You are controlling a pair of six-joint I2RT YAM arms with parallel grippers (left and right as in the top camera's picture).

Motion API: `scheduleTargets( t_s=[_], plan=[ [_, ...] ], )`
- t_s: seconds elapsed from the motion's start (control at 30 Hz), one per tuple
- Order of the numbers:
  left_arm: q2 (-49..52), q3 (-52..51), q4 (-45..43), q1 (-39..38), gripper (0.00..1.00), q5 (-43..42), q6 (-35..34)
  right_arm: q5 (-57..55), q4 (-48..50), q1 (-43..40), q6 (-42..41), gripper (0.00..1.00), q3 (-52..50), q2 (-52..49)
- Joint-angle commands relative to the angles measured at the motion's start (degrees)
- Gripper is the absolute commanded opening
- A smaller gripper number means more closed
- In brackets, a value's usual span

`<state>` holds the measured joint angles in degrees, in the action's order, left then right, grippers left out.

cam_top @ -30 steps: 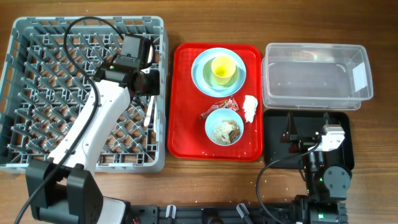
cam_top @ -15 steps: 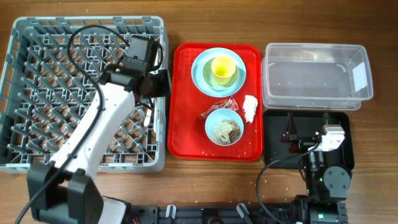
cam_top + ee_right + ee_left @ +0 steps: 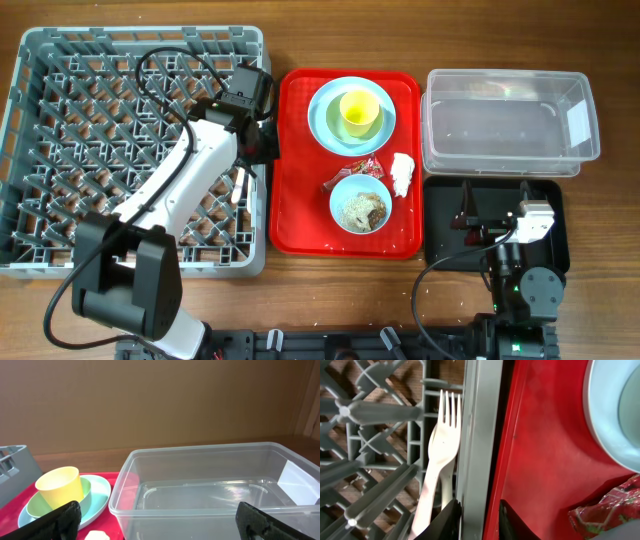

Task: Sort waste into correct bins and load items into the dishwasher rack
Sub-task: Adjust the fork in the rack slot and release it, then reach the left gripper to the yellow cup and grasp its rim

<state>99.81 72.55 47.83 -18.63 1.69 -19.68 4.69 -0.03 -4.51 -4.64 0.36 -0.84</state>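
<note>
Jaws of the left gripper (image 3: 480, 520): narrowly parted, one dark finger (image 3: 445, 522) inside the dishwasher rack (image 3: 140, 38) and the other over the red serving tray (image 3: 300, 200), the rack's right wall running between them; nothing is lifted, and whether the fingers touch the wall cannot be told. Dishwasher rack: large grey pegged crate at the left end of the wooden table (image 3: 600, 300). Cream plastic fork (image 3: 442, 445): lying flat in the rack, just beside the right wall and parallel to it, tines pointing away from the gripper; a second cream handle shows beneath it, its head hidden. Red serving tray: just beside the rack's right wall. Pale blue plate (image 3: 322, 125): at the far end of the tray, carrying a pale green bowl (image 3: 37, 506) with the yellow cup (image 3: 360, 108) standing upright in it. Red-and-white snack wrapper (image 3: 365, 168): crinkled, on the tray between the plate and the second bowl (image 3: 335, 195). Second bowl: pale blue, at the near end of the tray, holding brown-beige food scraps (image 3: 362, 210). White tissue (image 3: 403, 172): crumpled, on the tray just right of that bowl. Clear plastic tub (image 3: 500, 75): right of the tray, far side of the table. Black tray (image 3: 440, 250): directly in front of the tub, with the right arm over it. Jaws of the right gripper (image 3: 159, 520): spread fully wide, holding nothing, facing the clear tub.
</note>
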Motion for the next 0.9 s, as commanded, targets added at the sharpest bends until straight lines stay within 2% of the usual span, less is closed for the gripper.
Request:
scheduleTargets(
  t_s=[0.0, 0.23, 0.37, 0.5, 0.7, 0.87],
  plan=[
    [0.5, -0.4, 0.7, -1.5, 0.25, 0.3, -0.5, -0.2, 0.2, -0.2, 0.0, 1.0, -0.1, 0.2],
    [0.5, -0.4, 4.8, -1.9, 0.25, 0.3, -0.5, -0.2, 0.2, -0.2, 0.0, 1.0, -0.1, 0.2],
    [0.5, -0.4, 6.3, -1.9, 0.15, 0.3, -0.5, -0.2, 0.2, -0.2, 0.0, 1.0, -0.1, 0.2],
    [0.5, -0.4, 6.5, -1.9, 0.14, 0.3, -0.5, -0.2, 0.2, -0.2, 0.0, 1.0, -0.1, 0.2],
    [0.5, -0.4, 9.2, -1.9, 0.04, 0.3, -0.5, -0.2, 0.2, -0.2, 0.0, 1.0, -0.1, 0.2],
    [0.5, -0.4, 10.3, -1.9, 0.04, 0.3, -0.5, -0.2, 0.2, -0.2, 0.0, 1.0, -0.1, 0.2]
  ],
)
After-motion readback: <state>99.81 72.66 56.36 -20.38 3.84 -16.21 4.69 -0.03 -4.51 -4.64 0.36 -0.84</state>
